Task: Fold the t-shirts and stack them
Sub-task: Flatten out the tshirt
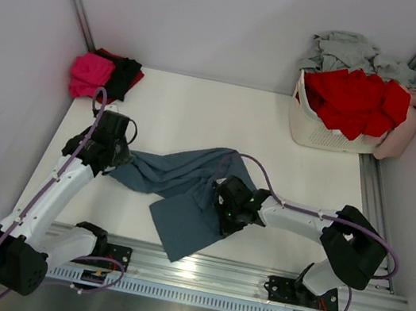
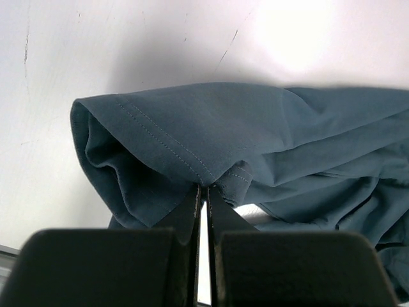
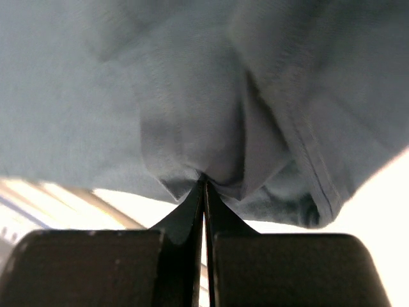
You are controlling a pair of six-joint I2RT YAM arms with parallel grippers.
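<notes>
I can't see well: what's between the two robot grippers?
The blue-grey t-shirt stretches between left gripper and right gripper, each pinching it; the top view shows it.

Left arm (image 1: 56, 193) and right arm (image 1: 302, 218): white tubular link shells between bulky black joint housings, black wrist sections. Purple cable (image 1: 262, 175) looped along each arm, from base to wrist. Black mounting brackets (image 1: 281, 288) at the bases. Left gripper (image 2: 203, 190) and right gripper (image 3: 204, 182): dark matte fingers, broad rectangular blocks tapering to thin wedge tips.
</notes>
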